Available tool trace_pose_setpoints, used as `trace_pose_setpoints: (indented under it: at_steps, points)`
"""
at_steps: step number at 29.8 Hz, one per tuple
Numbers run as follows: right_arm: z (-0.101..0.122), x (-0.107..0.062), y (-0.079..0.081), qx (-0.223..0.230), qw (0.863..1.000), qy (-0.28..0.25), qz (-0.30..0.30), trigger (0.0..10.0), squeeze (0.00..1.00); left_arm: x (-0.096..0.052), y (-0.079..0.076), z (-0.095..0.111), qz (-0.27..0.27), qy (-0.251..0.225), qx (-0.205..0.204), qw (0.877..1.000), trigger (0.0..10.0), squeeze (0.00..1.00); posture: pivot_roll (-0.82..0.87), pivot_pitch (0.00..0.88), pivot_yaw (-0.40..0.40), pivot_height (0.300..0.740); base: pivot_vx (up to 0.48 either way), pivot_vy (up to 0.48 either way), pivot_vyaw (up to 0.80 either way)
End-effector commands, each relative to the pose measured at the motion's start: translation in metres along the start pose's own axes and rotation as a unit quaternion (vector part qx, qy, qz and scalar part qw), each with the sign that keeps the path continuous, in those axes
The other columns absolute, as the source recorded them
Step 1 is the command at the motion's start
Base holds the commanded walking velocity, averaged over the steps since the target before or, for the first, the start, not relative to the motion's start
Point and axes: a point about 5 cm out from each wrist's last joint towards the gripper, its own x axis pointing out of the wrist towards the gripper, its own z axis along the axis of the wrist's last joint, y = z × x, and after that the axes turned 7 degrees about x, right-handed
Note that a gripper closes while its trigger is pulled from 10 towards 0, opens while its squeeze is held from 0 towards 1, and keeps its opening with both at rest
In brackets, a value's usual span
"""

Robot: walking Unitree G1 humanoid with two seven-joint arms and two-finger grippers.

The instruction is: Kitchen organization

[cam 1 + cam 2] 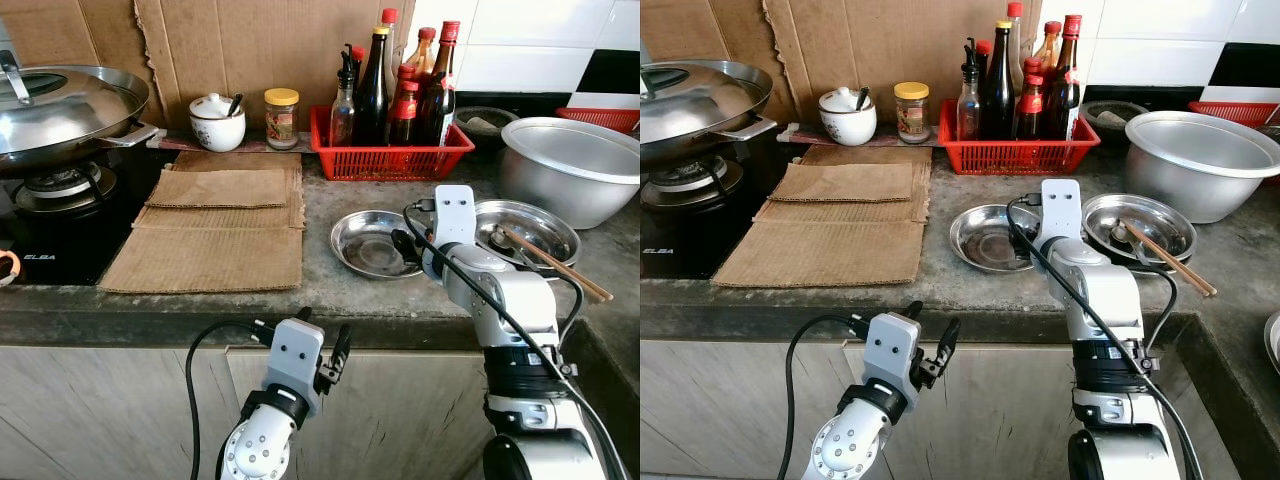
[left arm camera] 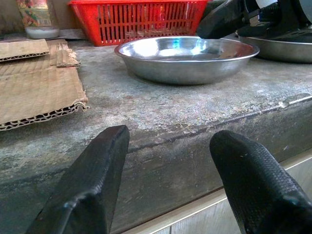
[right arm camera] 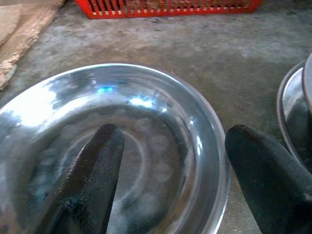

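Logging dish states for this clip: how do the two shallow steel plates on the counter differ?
The left steel plate is empty; the right steel plate carries wooden chopsticks that stick out past its rim. The right gripper, open, hovers at the left plate's right rim; nothing reaches for the right one. Both are shallow round steel plates lying upright side by side in front of the red basket.

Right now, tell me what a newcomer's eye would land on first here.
The red basket packed with dark sauce bottles stands out at the back of the counter. In front of it the right claw, open, hovers over the rim of an empty steel plate; a second plate beside it holds chopsticks. The left claw waits open, in front of the counter edge.
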Motion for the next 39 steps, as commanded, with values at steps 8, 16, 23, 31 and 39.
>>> trace_pose_setpoints:
  at_steps: [8, 16, 23, 31, 39]
  points:
    - [-0.003, 0.004, -0.003, 0.005, 0.999, 0.027, -0.023, 10.0, 0.0, 0.0, -0.001, 0.003, -0.002, -0.005, -0.003, 1.0, 10.0, 0.0, 0.12, 0.0, -0.077, 0.74, 0.0, 0.0, 0.0]
    - [-0.015, 0.008, -0.005, 0.012, 0.997, 0.076, -0.032, 10.0, 0.0, 0.0, -0.001, 0.002, -0.002, -0.004, -0.002, 1.0, 10.0, 0.0, 0.12, 0.0, -0.079, 0.74, 0.0, 0.0, 0.0]
    - [-0.022, 0.009, -0.005, 0.028, 0.993, 0.107, -0.031, 10.0, 0.0, 0.0, -0.001, 0.002, -0.001, -0.003, -0.002, 1.0, 10.0, 0.0, 0.12, 0.0, -0.078, 0.74, 0.0, 0.0, 0.0]
    - [-0.024, 0.009, -0.005, 0.067, 0.988, 0.131, -0.038, 0.0, 0.0, 0.001, 0.0, 0.002, 0.001, -0.002, 0.0, 1.0, 10.0, 0.0, 0.12, 0.0, -0.079, 0.74, 0.0, 0.0, 0.0]
    - [-0.021, 0.009, -0.009, 0.086, 0.987, 0.121, -0.058, 0.0, 0.0, 0.001, -0.001, 0.002, 0.002, -0.003, -0.001, 1.0, 10.0, 0.0, 0.12, 0.0, -0.078, 0.74, 0.0, 0.0, 0.0]
